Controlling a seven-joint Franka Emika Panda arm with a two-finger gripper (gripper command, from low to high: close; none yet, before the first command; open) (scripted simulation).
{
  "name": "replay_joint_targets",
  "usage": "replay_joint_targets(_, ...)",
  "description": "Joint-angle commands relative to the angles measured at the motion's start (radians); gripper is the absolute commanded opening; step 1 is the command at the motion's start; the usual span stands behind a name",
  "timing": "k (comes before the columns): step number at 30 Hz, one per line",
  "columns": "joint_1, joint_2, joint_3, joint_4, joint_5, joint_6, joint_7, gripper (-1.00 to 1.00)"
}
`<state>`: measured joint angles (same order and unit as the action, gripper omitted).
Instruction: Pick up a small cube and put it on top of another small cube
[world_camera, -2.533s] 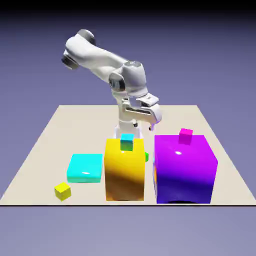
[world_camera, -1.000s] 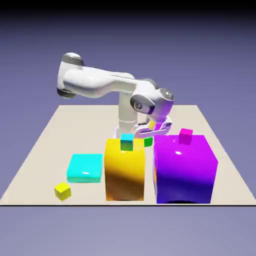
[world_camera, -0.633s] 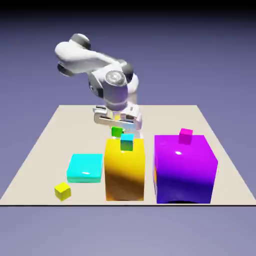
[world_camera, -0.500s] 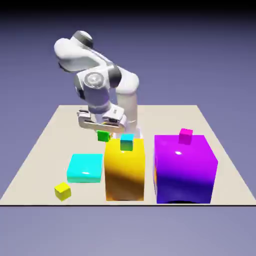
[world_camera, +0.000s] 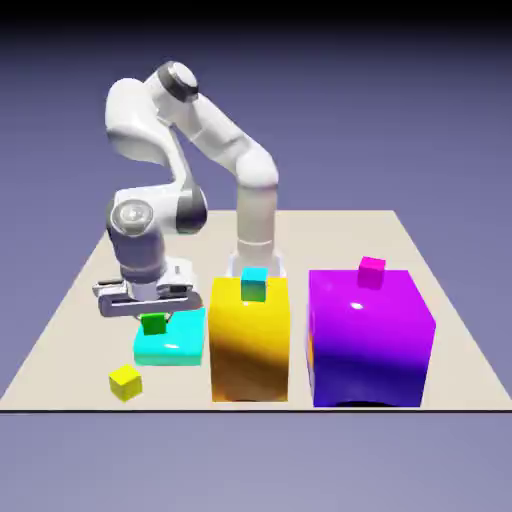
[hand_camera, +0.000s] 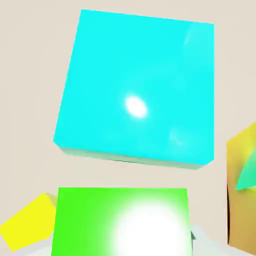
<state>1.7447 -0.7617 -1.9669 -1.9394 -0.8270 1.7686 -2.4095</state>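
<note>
Green and small, the cube (world_camera: 153, 324) sits pinched in the claw (world_camera: 153, 318) above the flat cyan block, near the small yellow cube (world_camera: 125, 383), probably the target, so carry it level, centre it overhead, match edges, lower gently and release only on contact.

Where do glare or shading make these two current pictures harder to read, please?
Hand view: white glare washes out much of the green cube, with a smaller highlight on the cyan block. Exterior view: the purple block darkens to blue lower down; the backdrop's top is nearly black.
</note>
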Motion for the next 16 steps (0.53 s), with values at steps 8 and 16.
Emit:
replay_joint_targets(8, 0.206, 0.083, -0.29, 0.097, -0.012, 0.108, -0.336, -1.0)
replay_joint_targets(16, 0.255, 0.065, -0.346, 0.083, -0.021, 0.13, -0.339, 1.0)
